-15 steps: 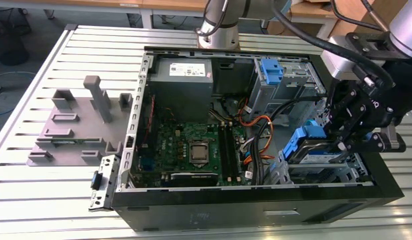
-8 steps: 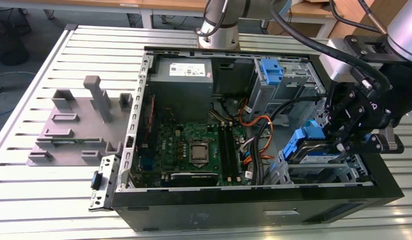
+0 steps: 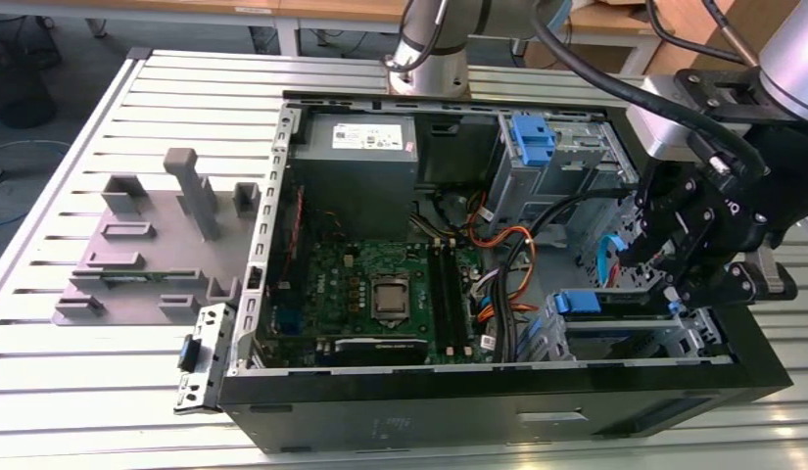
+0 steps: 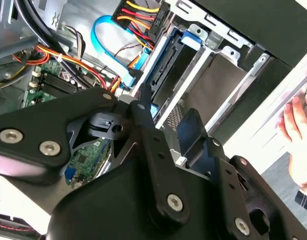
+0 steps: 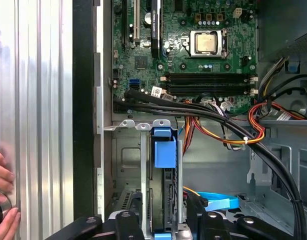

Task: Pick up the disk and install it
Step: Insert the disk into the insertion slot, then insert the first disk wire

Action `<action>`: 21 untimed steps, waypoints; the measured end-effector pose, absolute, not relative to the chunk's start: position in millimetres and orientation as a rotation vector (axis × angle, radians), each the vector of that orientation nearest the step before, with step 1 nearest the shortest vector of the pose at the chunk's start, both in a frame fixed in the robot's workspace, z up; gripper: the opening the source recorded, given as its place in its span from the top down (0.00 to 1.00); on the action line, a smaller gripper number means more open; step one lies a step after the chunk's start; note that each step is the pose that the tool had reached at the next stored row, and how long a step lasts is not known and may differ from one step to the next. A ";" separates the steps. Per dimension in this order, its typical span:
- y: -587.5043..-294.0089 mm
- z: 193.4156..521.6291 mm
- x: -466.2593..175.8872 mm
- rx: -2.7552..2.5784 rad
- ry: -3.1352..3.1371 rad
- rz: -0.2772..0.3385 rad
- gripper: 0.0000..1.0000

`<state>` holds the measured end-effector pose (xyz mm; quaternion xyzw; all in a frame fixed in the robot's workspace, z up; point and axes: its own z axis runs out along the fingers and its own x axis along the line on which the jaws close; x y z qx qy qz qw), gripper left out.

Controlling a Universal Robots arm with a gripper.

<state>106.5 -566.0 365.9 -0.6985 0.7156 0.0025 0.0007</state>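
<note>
Open computer case [image 3: 756, 377] lies on the slatted table [image 3: 64, 392]. Gripper [image 3: 697, 279] hangs over the drive cage at the case's near corner on the exterior view's right. The disk [image 5: 163, 200] sits on edge in that cage, blue carrier tab [image 5: 164, 147] up, seen in the first wrist view between the black fingers [image 5: 131, 220]. Cannot tell how far the fingers are apart or whether they grip it. Motherboard [image 3: 377, 289] sits mid-case. A person's hand [image 4: 298, 120] rests beside the case.
</note>
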 end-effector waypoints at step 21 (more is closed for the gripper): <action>-565.7 368.0 106.5 -2.190 2.243 0.016 0.52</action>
